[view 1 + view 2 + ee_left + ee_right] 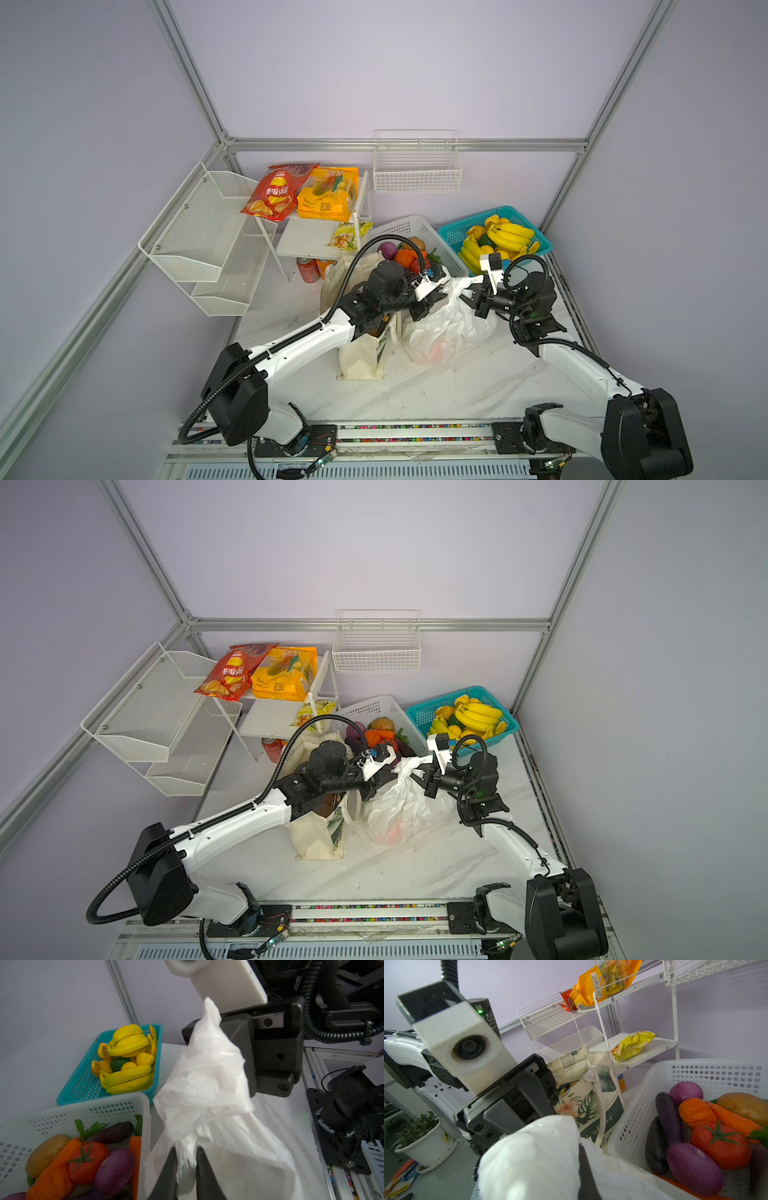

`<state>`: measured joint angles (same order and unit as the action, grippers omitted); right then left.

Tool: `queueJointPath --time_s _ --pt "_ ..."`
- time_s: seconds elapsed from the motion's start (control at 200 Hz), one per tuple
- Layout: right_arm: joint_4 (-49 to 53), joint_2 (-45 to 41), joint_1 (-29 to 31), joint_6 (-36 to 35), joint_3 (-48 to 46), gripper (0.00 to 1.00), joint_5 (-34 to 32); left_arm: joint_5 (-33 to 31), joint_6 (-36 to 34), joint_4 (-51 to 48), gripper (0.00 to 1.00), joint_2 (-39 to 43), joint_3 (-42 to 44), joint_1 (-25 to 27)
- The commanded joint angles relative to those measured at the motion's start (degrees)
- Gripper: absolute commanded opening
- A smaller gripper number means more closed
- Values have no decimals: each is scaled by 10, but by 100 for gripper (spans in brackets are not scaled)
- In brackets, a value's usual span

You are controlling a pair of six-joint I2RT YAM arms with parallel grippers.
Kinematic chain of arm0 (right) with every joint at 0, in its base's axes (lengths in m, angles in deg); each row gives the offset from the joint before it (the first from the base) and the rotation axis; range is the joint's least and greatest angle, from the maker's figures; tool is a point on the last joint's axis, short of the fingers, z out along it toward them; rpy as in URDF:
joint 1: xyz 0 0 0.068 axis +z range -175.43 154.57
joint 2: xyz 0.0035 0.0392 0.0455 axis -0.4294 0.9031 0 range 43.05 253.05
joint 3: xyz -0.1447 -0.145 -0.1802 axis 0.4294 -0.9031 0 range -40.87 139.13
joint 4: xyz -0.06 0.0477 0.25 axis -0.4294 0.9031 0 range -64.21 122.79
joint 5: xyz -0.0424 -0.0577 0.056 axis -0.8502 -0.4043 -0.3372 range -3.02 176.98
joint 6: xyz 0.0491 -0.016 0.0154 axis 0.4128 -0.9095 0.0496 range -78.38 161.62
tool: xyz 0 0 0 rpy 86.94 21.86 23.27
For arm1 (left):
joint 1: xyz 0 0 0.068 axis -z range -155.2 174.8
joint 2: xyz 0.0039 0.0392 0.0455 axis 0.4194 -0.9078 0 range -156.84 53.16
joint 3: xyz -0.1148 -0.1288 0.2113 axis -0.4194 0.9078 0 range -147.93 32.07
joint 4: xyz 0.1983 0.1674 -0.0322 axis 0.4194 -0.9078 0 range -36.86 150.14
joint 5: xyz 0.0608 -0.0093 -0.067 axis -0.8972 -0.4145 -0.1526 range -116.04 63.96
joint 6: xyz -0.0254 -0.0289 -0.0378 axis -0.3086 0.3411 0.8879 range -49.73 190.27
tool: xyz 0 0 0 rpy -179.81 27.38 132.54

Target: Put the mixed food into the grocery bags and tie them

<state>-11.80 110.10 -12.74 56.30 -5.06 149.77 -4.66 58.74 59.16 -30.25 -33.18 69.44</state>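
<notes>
At frame centre | pinches plastic bag (444, 330) top in near-closed left hand (441, 296) | clamps it in fully closed right hand (468, 293)

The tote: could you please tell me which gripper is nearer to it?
Left. The left gripper is just past the tote, clamped on the plastic bag; the right gripper holds that bag from its far side.

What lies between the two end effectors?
The bunched top of the plastic bag, gripped by the left end effector and reaching the right end effector; both top views show it.
</notes>
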Motion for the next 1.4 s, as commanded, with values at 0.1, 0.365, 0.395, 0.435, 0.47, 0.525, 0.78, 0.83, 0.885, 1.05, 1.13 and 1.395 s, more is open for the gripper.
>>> queueJointPath --time_s 0.1,0.365,0.395,0.435,0.47,0.525,0.78,0.83,0.885,1.05,1.13,1.395 --pt "10 -13 4 -17 15 0 -3 11 3 28 0 3 -49 -2" --pt "111 -36 5 -69 32 2 -99 -42 11 23 0 17 -21 -2" --pt "126 -41 5 -76 34 7 -111 -45 12 25 0 18 -16 -2" --pt "143 -49 5 -84 34 15 -128 -48 13 28 0 19 -11 -2" --pt "155 -58 5 -87 32 20 -143 -47 15 30 0 19 -9 -2" --pt "170 -74 5 -89 28 26 -167 -48 17 31 0 19 -7 -1" --pt "265 -177 5 -76 18 50 -293 -56 23 33 0 19 -5 -3" --pt "286 -198 5 -75 22 51 -303 -58 23 33 0 19 -4 -2" --pt "309 -219 4 -72 29 52 -310 -58 22 33 0 19 -3 -3" --pt "325 -227 4 -64 56 49 -306 -54 22 35 0 19 -3 -2" --pt "322 -207 4 -67 70 47 -301 -53 22 34 0 19 -4 -3" --pt "260 -171 4 -44 77 36 -250 -51 22 35 0 39 -1 -3"
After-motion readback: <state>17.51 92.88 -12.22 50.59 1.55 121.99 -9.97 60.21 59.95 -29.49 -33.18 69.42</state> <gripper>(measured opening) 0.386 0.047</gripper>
